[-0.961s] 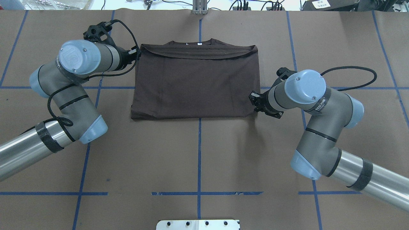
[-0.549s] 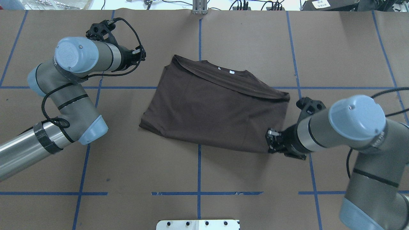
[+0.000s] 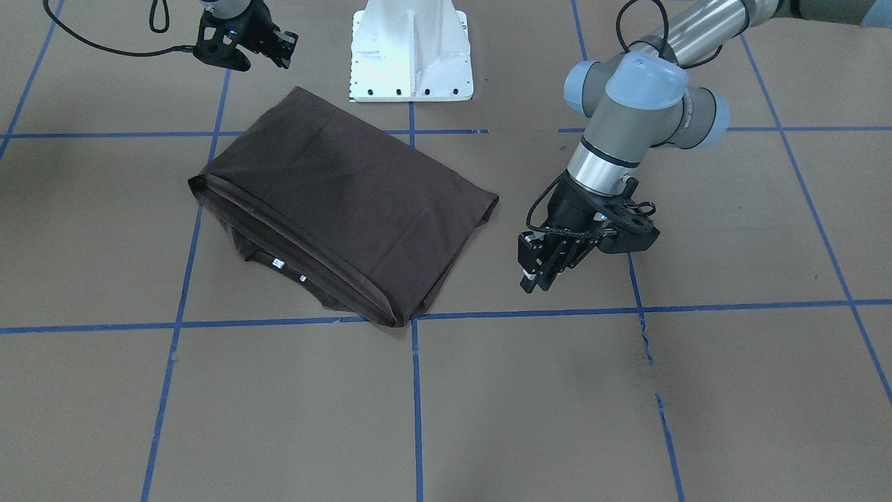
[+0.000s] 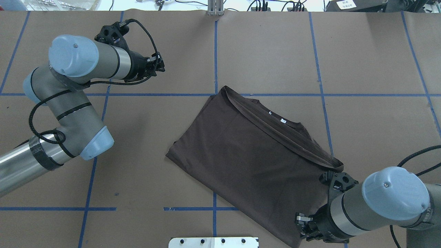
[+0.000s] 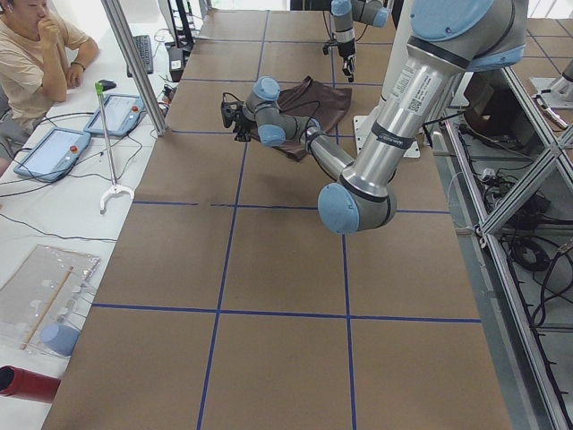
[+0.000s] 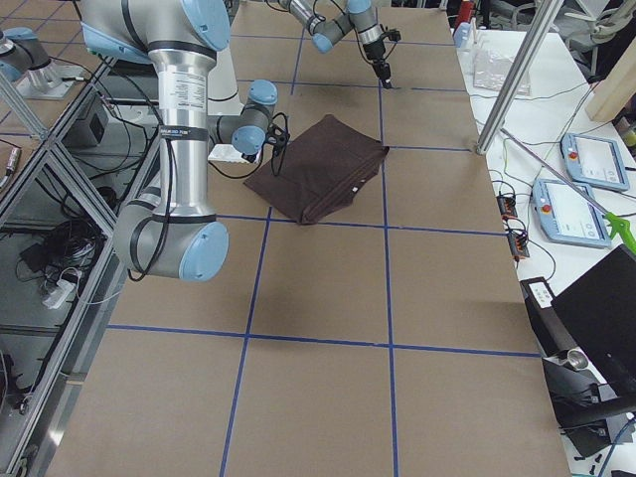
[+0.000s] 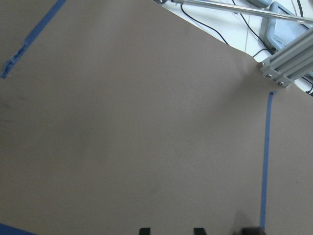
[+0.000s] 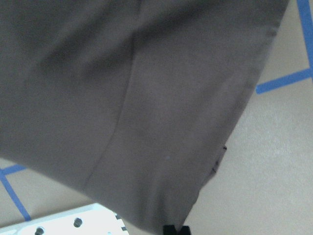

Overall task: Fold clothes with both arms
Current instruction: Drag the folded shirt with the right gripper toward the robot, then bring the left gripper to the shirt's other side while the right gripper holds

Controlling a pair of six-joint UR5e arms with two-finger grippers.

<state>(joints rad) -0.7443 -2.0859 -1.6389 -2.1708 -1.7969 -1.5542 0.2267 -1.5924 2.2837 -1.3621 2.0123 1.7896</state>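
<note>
1. T-shirt was laid folded on the worktop, long axis far-left to near-right.
2. Right claw, nearer, was seen at its near-right corner; nothing was gripped.
3. Left claw was held parted, well apart.

No text, number or brand mark is legible in any view. Two white neck tags on the collar of the T-shirt, well apart from the right end effector, show no readable print. Dark lettering on the silver tube of the left arm, far behind the left end effector, cannot be resolved. A white label beyond the table edge is also illegible.
</note>
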